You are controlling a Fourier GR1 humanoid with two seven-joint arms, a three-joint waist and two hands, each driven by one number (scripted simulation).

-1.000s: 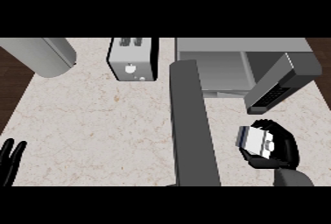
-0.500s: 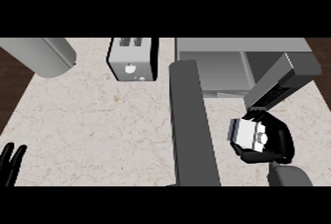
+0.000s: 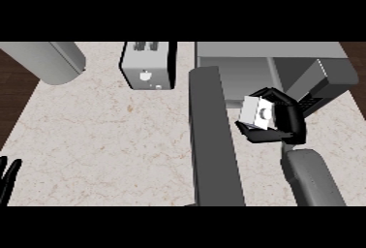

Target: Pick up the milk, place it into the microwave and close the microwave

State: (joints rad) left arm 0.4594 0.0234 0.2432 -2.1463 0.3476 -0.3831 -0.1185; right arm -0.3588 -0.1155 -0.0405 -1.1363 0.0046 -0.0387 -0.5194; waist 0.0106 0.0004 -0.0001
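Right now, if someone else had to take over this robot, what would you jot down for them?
Right hand: curled round the milk, held off the counter just in front of the microwave.
Left hand: open, resting at the lower left edge.
Microwave door: swung open, to the left of the milk.
Done: milk picked up.
Left: set the milk inside, let go, shut the door.

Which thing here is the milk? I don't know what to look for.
Find the open microwave at the counter's far right. Just in front of its opening, the right robot hand curls round the milk, a small white carton, the only pale thing against those black fingers.
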